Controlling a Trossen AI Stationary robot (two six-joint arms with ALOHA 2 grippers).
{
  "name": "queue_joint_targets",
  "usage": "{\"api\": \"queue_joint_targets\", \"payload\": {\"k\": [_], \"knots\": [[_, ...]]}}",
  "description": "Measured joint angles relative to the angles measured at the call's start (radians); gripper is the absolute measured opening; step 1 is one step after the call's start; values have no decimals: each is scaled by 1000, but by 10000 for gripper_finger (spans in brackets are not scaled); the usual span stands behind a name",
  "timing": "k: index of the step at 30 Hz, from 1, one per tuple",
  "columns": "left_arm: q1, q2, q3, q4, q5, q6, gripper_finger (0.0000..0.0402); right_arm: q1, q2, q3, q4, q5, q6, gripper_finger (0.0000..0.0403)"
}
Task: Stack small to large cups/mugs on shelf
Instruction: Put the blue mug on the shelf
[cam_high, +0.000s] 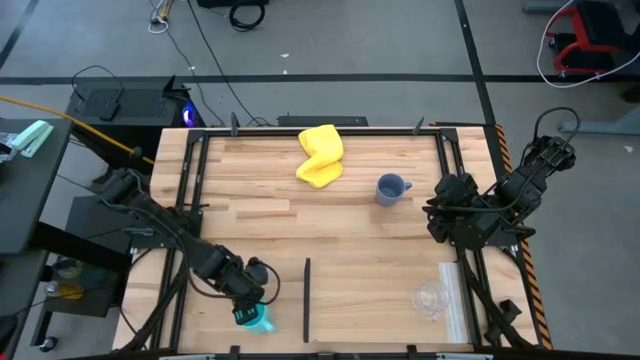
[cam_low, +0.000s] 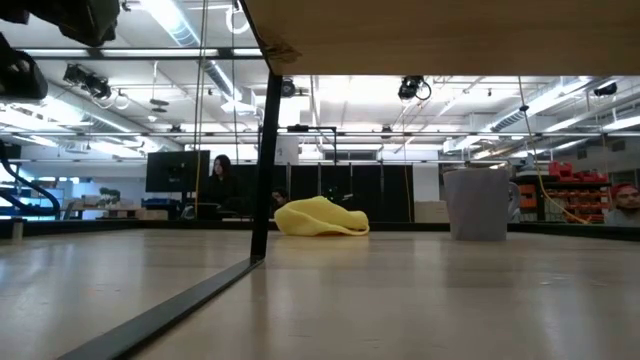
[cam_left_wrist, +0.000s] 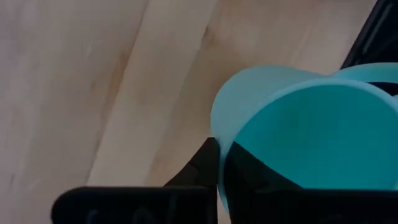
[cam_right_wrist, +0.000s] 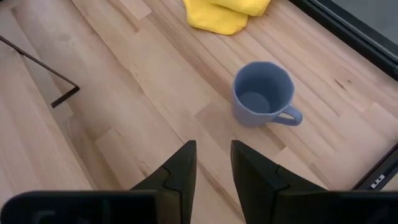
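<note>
the cyan mug (cam_high: 256, 319) sits at the table's near left edge, clamped by the left gripper (cam_high: 243, 296), one finger (cam_left_wrist: 242, 180) showing inside its wall in the left wrist view. right of it a thin dark upright bar (cam_high: 306, 298) stands on the wooden table (cam_high: 360, 250), with the yellow cloth (cam_high: 321, 156) farther back. further right are the grey-blue mug (cam_high: 390, 189), upright, then the right gripper (cam_high: 437, 212) near it with fingers narrowly apart and empty, and the clear cup (cam_high: 431, 298) at the near right.
</note>
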Motion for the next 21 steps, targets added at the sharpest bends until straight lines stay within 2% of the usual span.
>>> {"api": "queue_joint_targets", "payload": {"k": [4,9,15,21], "knots": [[6,-9,113,-210,-6,8,12,0,0,0,0,0,-16,105],[11,-9,343,-477,-137,32,11,0,0,0,0,0,-18,105],[39,-7,622,-619,-320,165,11,0,0,0,0,0,-18,105],[91,22,833,-659,-389,379,11,0,0,0,0,1,-18,105]]}}
